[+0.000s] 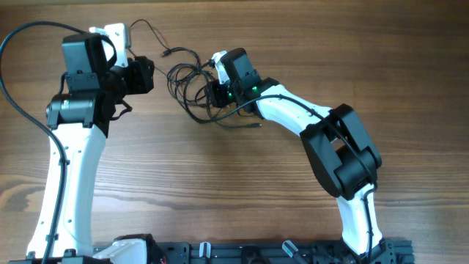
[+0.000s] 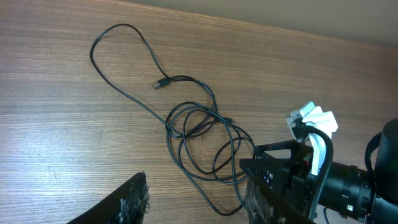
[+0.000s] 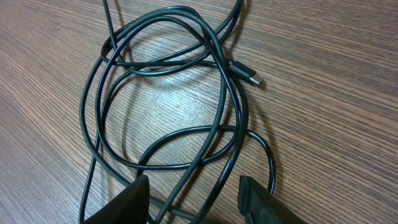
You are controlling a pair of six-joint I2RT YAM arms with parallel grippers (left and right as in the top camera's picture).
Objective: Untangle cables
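The cables [image 1: 189,86] are thin black wires lying in a loose tangle of overlapping loops on the wooden table. One long loop [image 2: 124,56] trails out to the far left, and a small plug [image 2: 161,83] lies beside it. Another plug [image 3: 247,76] rests on the wood at the tangle's edge. My right gripper [image 3: 194,202] hangs low over the tangle, jaws apart, with two strands [image 3: 214,168] running between its fingers without being pinched. My left gripper [image 2: 198,202] stands open to the left of the tangle [image 2: 205,134], holding nothing.
A loose cable end [image 1: 256,125] pokes out below the tangle towards the table's middle. The right arm's white and black links [image 1: 322,125] stretch across the right side. The left arm [image 1: 73,132] stands along the left edge.
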